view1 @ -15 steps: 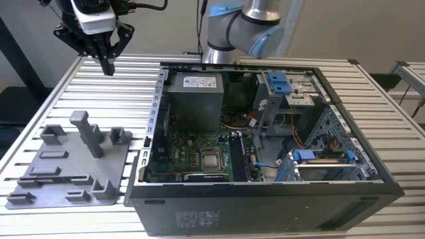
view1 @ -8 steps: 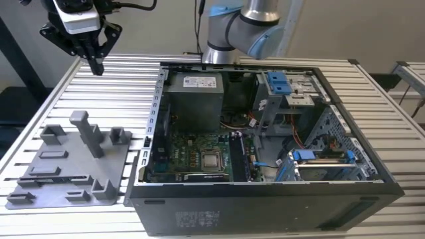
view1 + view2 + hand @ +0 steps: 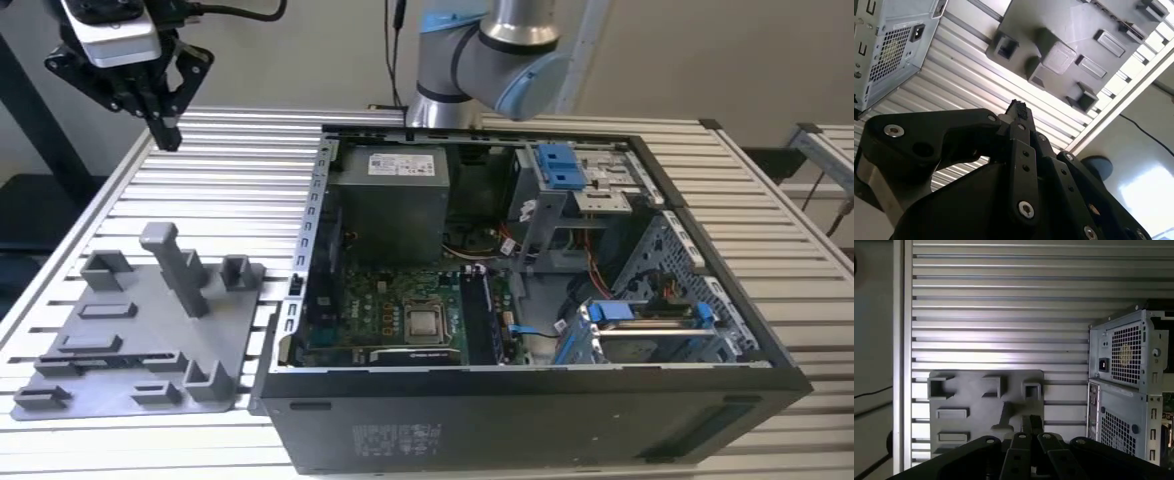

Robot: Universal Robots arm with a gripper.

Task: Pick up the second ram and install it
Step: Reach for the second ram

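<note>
**Tool hangs shut and empty above the tabletop, ram still in the tray**

The tool (image 3: 170,135) hovers high over the far corner of the slatted tabletop (image 3: 240,170), at the exterior view's left and well apart from both the tray and the case. In the second wrist view its fingers (image 3: 1017,106) meet at the tips, and nothing is pinched between them: closed on air.

Below it, the grey tray (image 3: 134,340) stands with its upright pegs and pockets, and a thin, dark stick lies across the holders at its near edge. Over in the open computer case (image 3: 534,400), a dark, narrow stick stands on edge in the motherboard, just beside the processor socket (image 3: 424,322) on the exterior view's right. That may be the first ram (image 3: 478,318), though whether it is fully clicked home cannot be told from here.

Judging by this, the pick-up and carry are still to be done, with the tool clear of the work. The trip to the slot would call for a clean pass over the case wall and a straight, square press along the stick's top edge.
</note>
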